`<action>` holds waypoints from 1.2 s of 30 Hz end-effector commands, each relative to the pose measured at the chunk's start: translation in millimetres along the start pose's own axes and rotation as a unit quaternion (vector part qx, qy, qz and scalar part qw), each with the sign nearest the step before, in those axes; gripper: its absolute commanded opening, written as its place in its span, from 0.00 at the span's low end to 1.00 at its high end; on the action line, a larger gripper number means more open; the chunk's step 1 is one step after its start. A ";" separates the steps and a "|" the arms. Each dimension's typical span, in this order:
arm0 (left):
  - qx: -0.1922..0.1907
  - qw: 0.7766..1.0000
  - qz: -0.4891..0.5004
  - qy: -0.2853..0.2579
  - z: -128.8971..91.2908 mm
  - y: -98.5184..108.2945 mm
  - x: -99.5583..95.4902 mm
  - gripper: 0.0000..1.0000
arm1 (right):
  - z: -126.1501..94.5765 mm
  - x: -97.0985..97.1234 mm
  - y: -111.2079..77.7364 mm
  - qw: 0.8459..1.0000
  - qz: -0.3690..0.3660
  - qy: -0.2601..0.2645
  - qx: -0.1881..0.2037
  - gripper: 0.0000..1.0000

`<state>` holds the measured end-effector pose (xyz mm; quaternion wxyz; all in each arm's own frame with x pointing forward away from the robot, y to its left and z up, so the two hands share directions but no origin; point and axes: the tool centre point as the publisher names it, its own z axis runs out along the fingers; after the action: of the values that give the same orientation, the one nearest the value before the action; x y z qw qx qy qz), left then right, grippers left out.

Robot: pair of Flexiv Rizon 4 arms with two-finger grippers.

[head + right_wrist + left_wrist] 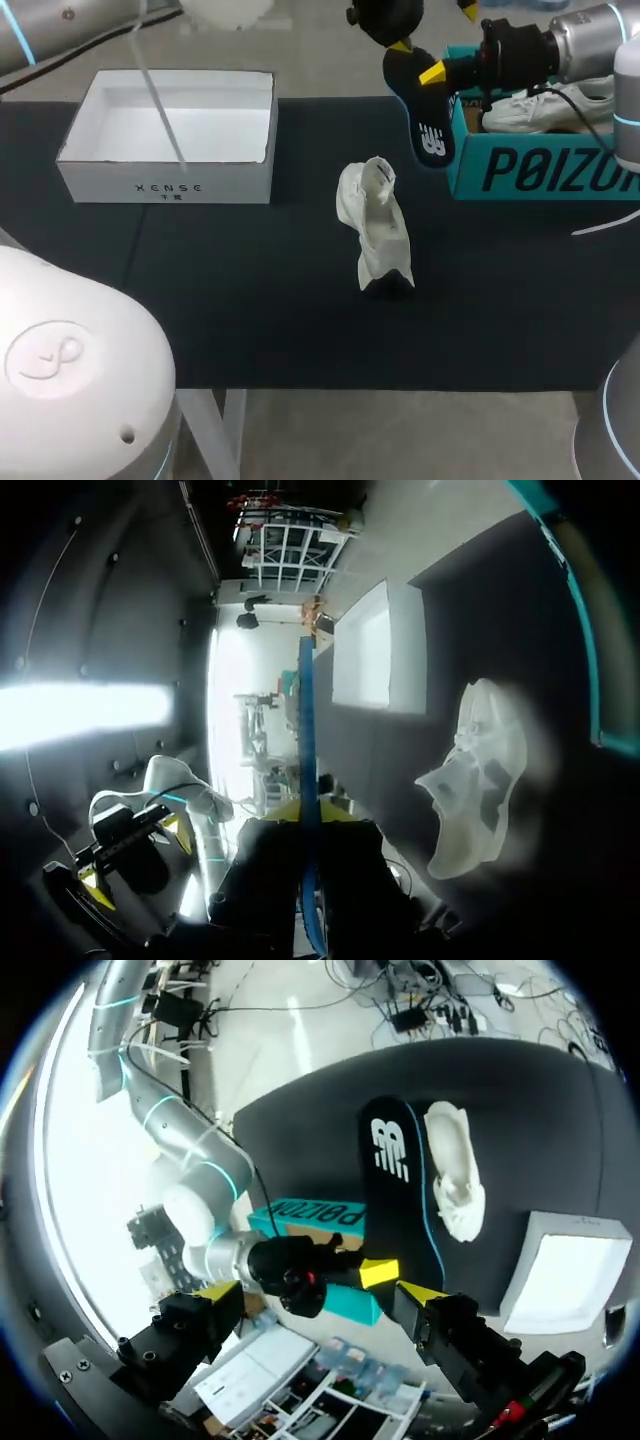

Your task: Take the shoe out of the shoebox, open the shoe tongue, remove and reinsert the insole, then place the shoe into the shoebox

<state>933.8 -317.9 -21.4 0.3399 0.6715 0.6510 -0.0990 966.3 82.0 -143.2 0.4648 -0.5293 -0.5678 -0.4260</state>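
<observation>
A white shoe point(375, 225) lies on the black mat, mid-table; it also shows in the wrist views point(455, 1175) point(480, 780). My right gripper point(432, 75) is shut on a black insole point(428, 125) with a white logo and holds it in the air beside the teal shoebox point(540, 170). The right wrist view shows the insole point(308, 760) edge-on between the right gripper's point(310, 815) yellow tips. My left gripper point(433, 28) hangs open just above and behind the insole point(395, 1180); the left gripper's point(318, 1295) fingers stand wide apart and touch nothing.
A second white shoe point(545, 105) rests inside the teal shoebox. An open white box point(170, 130) stands at the far left of the mat. The table's front edge point(400, 392) runs below the shoe.
</observation>
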 end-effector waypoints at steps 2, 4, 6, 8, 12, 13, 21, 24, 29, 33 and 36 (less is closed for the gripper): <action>0.025 0.959 -0.145 0.244 13.3 34.0 -19.7 1.00 | -2.6 2.8 -14.6 1.000 0.013 -0.013 -0.019 0.00; 0.029 0.956 -0.149 0.251 13.8 39.2 -15.9 1.00 | -3.3 2.5 -15.9 1.000 0.015 -0.015 -0.020 0.00; 0.038 0.953 -0.160 0.256 15.3 46.4 -9.3 1.00 | -3.9 2.2 -17.1 1.000 0.016 -0.016 -0.020 0.00; 0.063 0.954 -0.146 0.254 15.3 48.9 -2.9 1.00 | -4.1 2.2 -17.3 1.000 0.018 -0.017 -0.019 0.00; 0.100 0.951 -0.135 0.260 16.1 52.9 7.4 1.00 | -5.9 2.1 -16.1 1.000 0.020 -0.019 -0.015 0.00; 0.105 0.952 -0.124 0.260 15.3 53.0 9.0 1.00 | -6.2 2.1 -15.8 1.000 0.021 -0.019 -0.015 0.00; 0.131 0.962 -0.060 0.232 5.8 58.4 26.8 1.00 | -6.9 -1.8 -11.3 0.999 0.024 -0.019 -0.013 0.00; 0.122 0.963 -0.062 0.234 3.8 58.2 31.0 1.00 | -7.0 -2.8 -10.9 0.999 0.026 -0.018 -0.014 0.00; 0.126 0.968 -0.042 0.212 -0.7 48.0 35.2 1.00 | -14.5 -4.5 -10.8 0.999 0.025 -0.017 -0.034 0.00; 0.161 0.968 -0.010 0.193 1.0 39.4 40.3 1.00 | -25.4 0.5 -11.0 0.998 0.016 -0.024 -0.053 0.00; 0.169 0.967 0.017 0.190 2.8 33.7 42.4 1.00 | -32.2 3.5 -10.2 0.997 0.012 -0.026 -0.065 0.00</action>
<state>974.8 -290.0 -29.9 0.0745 0.7295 0.6770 -0.0628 967.7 54.7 -139.0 0.4299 -0.5685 -0.5478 -0.4381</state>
